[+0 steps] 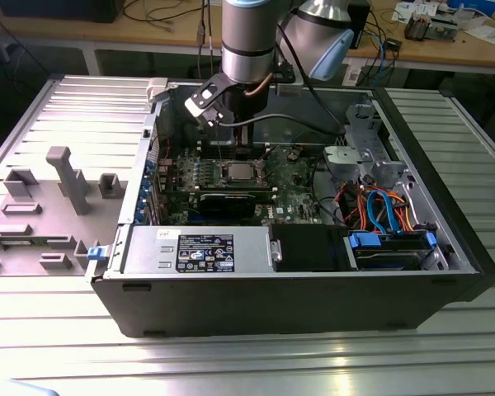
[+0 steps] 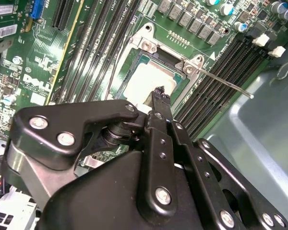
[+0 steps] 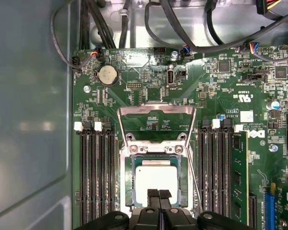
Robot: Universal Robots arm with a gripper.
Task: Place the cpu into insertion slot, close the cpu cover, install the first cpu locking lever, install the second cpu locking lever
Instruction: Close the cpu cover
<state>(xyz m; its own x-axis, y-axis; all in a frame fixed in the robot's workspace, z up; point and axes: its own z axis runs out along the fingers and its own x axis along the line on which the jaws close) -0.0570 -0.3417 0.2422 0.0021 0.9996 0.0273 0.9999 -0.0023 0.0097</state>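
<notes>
Setting: open computer case (image 1: 313, 289) lying on a ribbed metal table (image 1: 231, 363), with a green motherboard (image 1: 293, 198) inside and a robot arm (image 1: 247, 41) reaching down into the case.

Gripper: black (image 3: 159, 193), seen in both wrist views, low over the middle of the board (image 2: 158, 92), right above one edge of the cpu.

Jaws: brought together, the two fingertips (image 3: 153, 193) side by side with only a thin seam between them and nothing clamped there.

Contact: tips at the chip's metal top; touching or just above, cannot tell.

Cpu: pale silver-grey square (image 3: 156, 178), lying flat and seated inside the insertion slot (image 3: 124, 191).

Insertion slot: silvery-rimmed socket between two banks of long black memory slots (image 3: 93, 177).

Cpu cover: silvery frame (image 3: 156, 111) swung open, folded back from the socket on its hinge side, green board visible through its window, not over the chip.

Locking lever: thin metal rod (image 2: 225, 82), unlatched, angled out from a socket corner across the memory slots.
</notes>
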